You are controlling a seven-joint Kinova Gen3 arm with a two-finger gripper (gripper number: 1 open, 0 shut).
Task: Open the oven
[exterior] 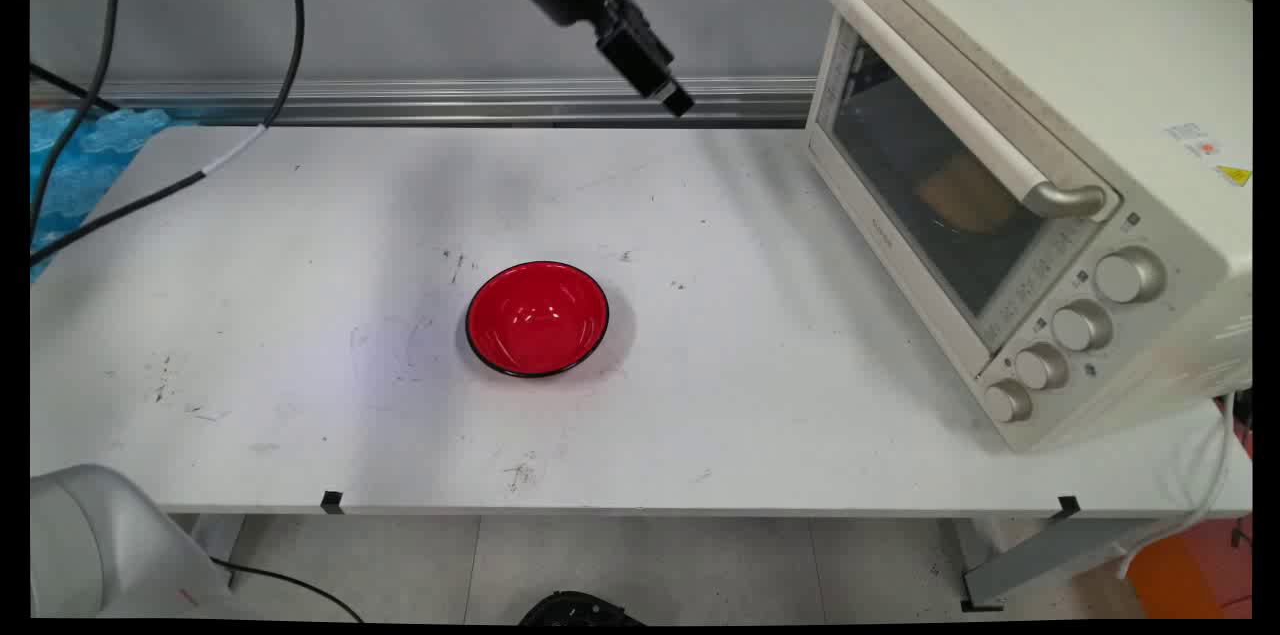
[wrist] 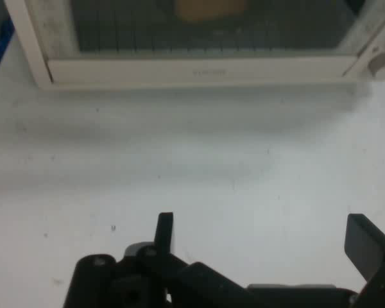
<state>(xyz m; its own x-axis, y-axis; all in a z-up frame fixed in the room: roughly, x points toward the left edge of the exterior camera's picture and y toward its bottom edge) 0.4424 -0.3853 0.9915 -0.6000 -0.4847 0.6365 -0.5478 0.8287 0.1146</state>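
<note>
A red bowl (exterior: 537, 318) with a black rim is sitting upright near the middle of the white table (exterior: 300, 395), well apart from everything else. The gripper (exterior: 668, 93) is hanging high above the table's far edge, its fingers (wrist: 165, 232) spread wide and gripping nothing. It is pointing toward the cream toaster oven (exterior: 1010, 175) standing on the table's right side, door closed, something tan showing behind its glass.

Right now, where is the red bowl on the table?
In the main view the red bowl sits alone near the middle of the white table, left of the toaster oven; the gripper hangs high above, behind it.
</note>
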